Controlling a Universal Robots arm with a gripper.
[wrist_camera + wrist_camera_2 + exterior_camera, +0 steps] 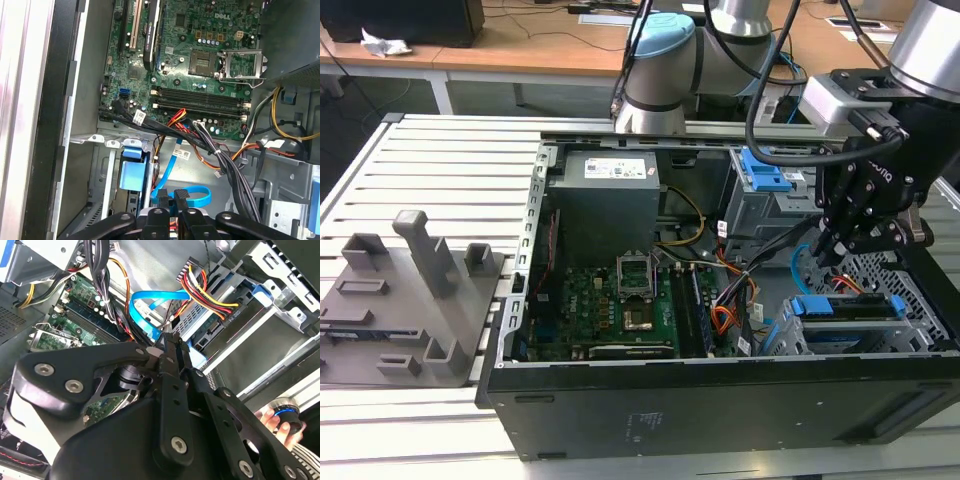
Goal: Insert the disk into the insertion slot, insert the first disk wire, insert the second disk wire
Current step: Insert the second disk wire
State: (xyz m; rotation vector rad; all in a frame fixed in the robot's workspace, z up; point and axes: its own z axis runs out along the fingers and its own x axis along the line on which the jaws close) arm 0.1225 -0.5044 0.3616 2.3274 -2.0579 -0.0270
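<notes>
The disk (847, 308) sits in the insertion slot (910, 285), blue carrier showing. The claw (832, 250) hangs just above its connector end — clenched on the blue ribbon wire (150, 307), 1 plug still short of the drive.

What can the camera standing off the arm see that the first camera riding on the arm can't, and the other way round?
The exterior view alone takes in the grey slotted table and the grey plastic fixture on it. The first wrist view alone looks straight down on the black memory slots. Both show the green motherboard, the looping blue flat cable and the black gripper.
</notes>
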